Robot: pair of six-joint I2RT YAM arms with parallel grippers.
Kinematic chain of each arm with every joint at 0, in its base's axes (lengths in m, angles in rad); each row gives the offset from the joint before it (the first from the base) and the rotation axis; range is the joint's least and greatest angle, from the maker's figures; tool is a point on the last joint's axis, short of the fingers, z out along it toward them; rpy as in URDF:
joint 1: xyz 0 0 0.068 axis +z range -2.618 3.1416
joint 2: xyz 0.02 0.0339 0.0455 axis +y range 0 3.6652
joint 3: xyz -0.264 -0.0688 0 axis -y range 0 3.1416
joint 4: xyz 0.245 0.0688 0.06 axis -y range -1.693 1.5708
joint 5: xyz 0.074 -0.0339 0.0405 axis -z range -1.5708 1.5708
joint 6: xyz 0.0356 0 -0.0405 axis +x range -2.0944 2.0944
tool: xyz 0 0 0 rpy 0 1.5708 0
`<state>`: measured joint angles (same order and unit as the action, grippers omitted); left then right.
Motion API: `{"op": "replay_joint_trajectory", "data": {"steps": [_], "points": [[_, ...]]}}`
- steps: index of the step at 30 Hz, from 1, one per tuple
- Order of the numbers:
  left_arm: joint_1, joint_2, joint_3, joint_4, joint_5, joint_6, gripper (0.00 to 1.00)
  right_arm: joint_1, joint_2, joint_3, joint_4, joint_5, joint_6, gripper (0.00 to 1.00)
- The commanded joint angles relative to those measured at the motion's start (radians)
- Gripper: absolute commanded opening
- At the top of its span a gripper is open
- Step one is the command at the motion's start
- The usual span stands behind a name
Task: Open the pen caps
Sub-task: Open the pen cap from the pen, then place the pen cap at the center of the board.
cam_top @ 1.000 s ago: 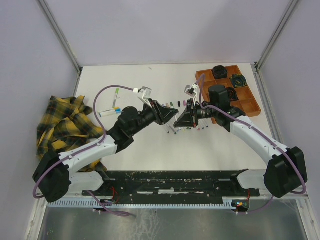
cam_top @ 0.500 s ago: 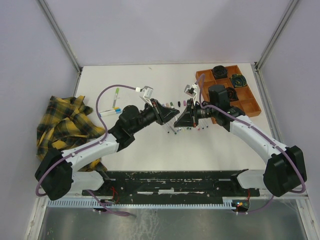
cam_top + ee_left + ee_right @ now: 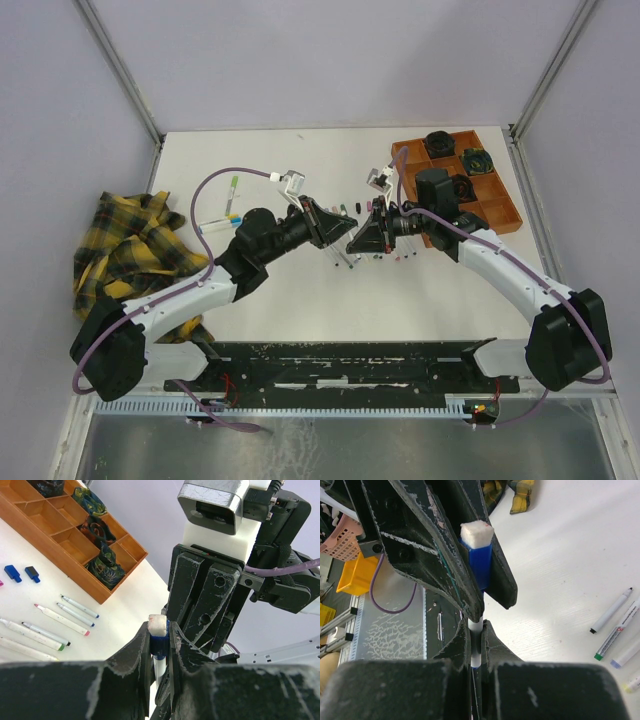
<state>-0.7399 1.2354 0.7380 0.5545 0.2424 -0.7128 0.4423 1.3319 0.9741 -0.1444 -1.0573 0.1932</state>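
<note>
Left jaws clench blue cap (image 3: 159, 645), right jaws its barrel (image 3: 476, 630); loose pens (image 3: 62, 620) lie below.

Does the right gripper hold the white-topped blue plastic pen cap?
No, the left gripper clamps that cap; the right gripper holds the white barrel.

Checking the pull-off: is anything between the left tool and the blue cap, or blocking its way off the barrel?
Nothing visible does. The left tool clamps the blue cap directly, and the right tool holds the pen barrel at the cap's open end.
</note>
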Motion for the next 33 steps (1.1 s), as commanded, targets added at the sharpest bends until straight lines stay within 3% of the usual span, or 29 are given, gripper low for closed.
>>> {"op": "replay_joint_trajectory", "data": {"steps": [1, 3, 9, 20, 27, 33], "points": [[0.021, -0.002, 0.053, 0.057, 0.013, -0.026, 0.07, -0.001, 0.007, 0.036, 0.016, -0.027, -0.011, 0.00], [0.032, 0.001, 0.062, 0.061, 0.018, -0.030, 0.03, 0.000, 0.010, 0.034, 0.017, -0.027, -0.010, 0.00], [0.095, 0.001, 0.086, 0.105, 0.003, -0.028, 0.03, 0.004, 0.026, 0.027, 0.031, -0.029, 0.008, 0.00], [0.294, 0.001, 0.177, 0.148, -0.150, -0.058, 0.03, 0.030, 0.118, 0.028, 0.029, -0.010, 0.040, 0.00], [0.337, -0.035, 0.118, 0.111, -0.170, -0.058, 0.03, 0.040, 0.136, 0.026, 0.028, 0.007, 0.041, 0.00], [0.338, -0.072, -0.041, -0.036, -0.231, -0.062, 0.03, 0.040, 0.132, 0.045, -0.020, 0.032, -0.005, 0.00]]}}
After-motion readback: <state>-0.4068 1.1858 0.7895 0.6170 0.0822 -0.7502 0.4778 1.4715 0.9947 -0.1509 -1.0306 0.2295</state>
